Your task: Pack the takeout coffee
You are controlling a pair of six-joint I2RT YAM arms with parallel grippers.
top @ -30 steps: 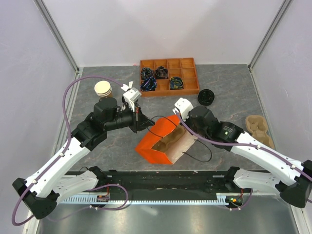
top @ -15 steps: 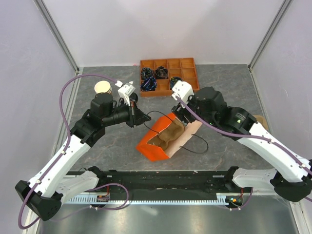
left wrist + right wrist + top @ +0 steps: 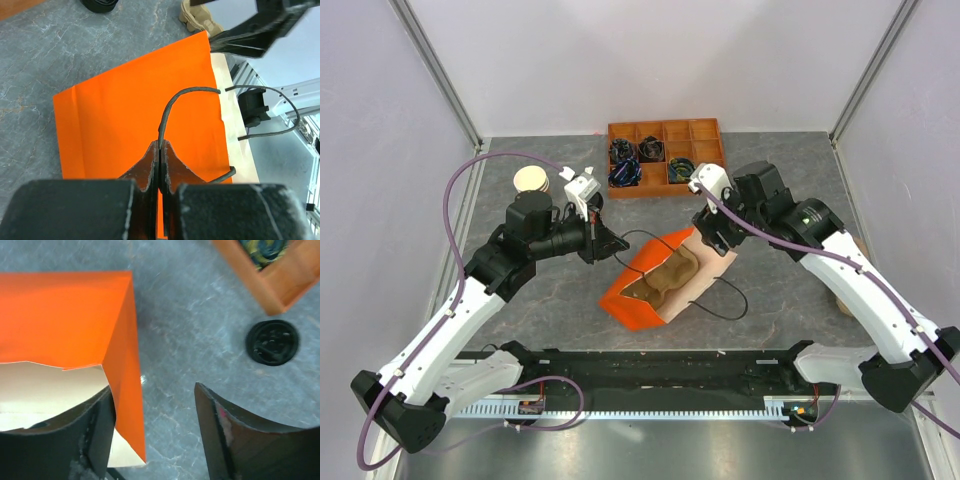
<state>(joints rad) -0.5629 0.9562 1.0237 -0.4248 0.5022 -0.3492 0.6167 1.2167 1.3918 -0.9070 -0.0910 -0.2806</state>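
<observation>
An orange paper bag lies tilted on the grey table with its mouth facing right. My left gripper is shut on one of its black cord handles, with the jaws pressed together around the cord. My right gripper stands open at the mouth of the orange bag. One of its fingers is inside the pale lining and the other outside, with the bag's corner wall between them. A brown shape shows inside the bag, and I cannot tell what it is. The takeout coffee is out of view.
An orange compartment tray with dark coiled items sits at the back. A stack of lidless tan cups stands back left. A loose black lid lies right of the bag. A pulp cup carrier is further right. The bag's second handle trails loose.
My right gripper has opened and the right arm has lifted and pulled back to the bag's right edge. The bag's mouth has shifted slightly. The left gripper still holds the handle.
</observation>
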